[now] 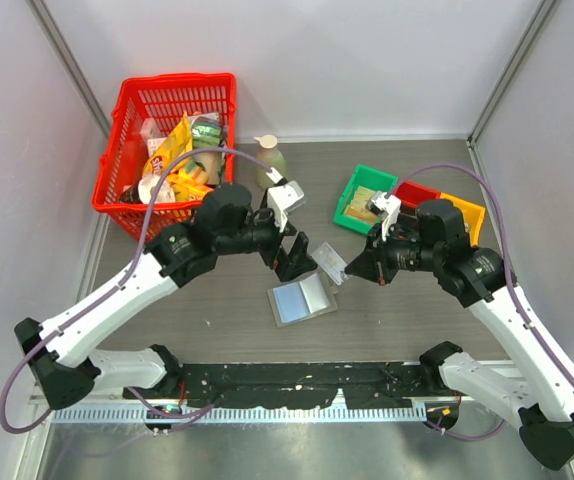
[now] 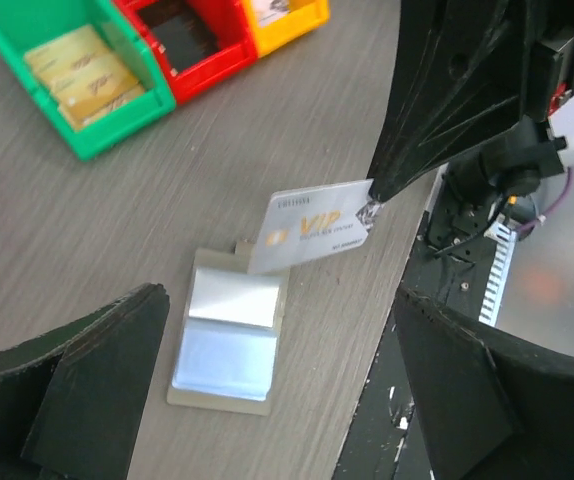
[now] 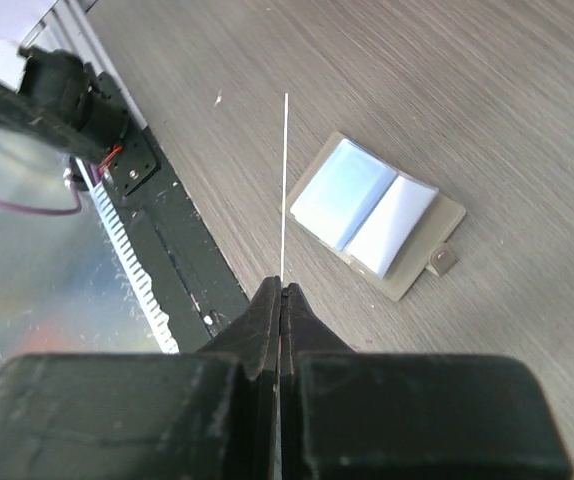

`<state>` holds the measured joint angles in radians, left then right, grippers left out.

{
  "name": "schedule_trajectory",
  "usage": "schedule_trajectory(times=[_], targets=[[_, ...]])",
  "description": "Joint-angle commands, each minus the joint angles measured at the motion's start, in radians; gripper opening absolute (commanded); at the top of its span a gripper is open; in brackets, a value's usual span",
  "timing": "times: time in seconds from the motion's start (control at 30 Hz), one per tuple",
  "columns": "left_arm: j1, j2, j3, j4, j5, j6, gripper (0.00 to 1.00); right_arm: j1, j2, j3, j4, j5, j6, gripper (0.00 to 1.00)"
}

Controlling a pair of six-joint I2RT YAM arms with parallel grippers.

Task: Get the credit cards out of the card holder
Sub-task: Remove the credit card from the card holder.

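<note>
Grey tabletop carries the opened card holder at centre frame; your right gripper pinches a credit card by its corner above it, left gripper spread, empty. Such a thin hold could let it slip.

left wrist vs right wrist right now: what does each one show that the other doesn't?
Left wrist only: the printed VIP face of the card, plus the green bin, red bin and yellow bin. Right wrist only: the card edge-on as a thin line, right fingers shut flat on it. Both: the card holder lying open on the table, the card out of it in those fingers.
</note>
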<state>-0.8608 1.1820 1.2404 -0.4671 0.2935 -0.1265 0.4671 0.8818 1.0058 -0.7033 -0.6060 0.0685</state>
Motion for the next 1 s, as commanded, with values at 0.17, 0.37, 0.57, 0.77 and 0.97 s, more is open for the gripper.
schedule_trajectory(times=[0.17, 0.37, 0.57, 0.77, 0.97], targets=[[0.02, 0.224, 0.304, -0.327, 0.358, 0.346, 0.9, -0.002, 0.019, 0.129, -0.142, -0.195, -0.249, 0.01], [0.022, 0.312, 0.383, -0.387, 0.463, 0.389, 0.62, -0.001, 0.037, 0.143, -0.165, -0.218, -0.302, 0.01], [0.02, 0.331, 0.39, -0.404, 0.506, 0.404, 0.13, -0.001, 0.037, 0.129, -0.137, -0.228, -0.303, 0.01], [0.022, 0.228, 0.262, -0.233, 0.444, 0.326, 0.0, -0.001, -0.016, 0.051, 0.016, -0.168, -0.19, 0.3], [0.048, 0.015, -0.078, 0.291, 0.27, -0.068, 0.0, -0.002, -0.173, -0.134, 0.382, -0.028, 0.062, 0.63]])
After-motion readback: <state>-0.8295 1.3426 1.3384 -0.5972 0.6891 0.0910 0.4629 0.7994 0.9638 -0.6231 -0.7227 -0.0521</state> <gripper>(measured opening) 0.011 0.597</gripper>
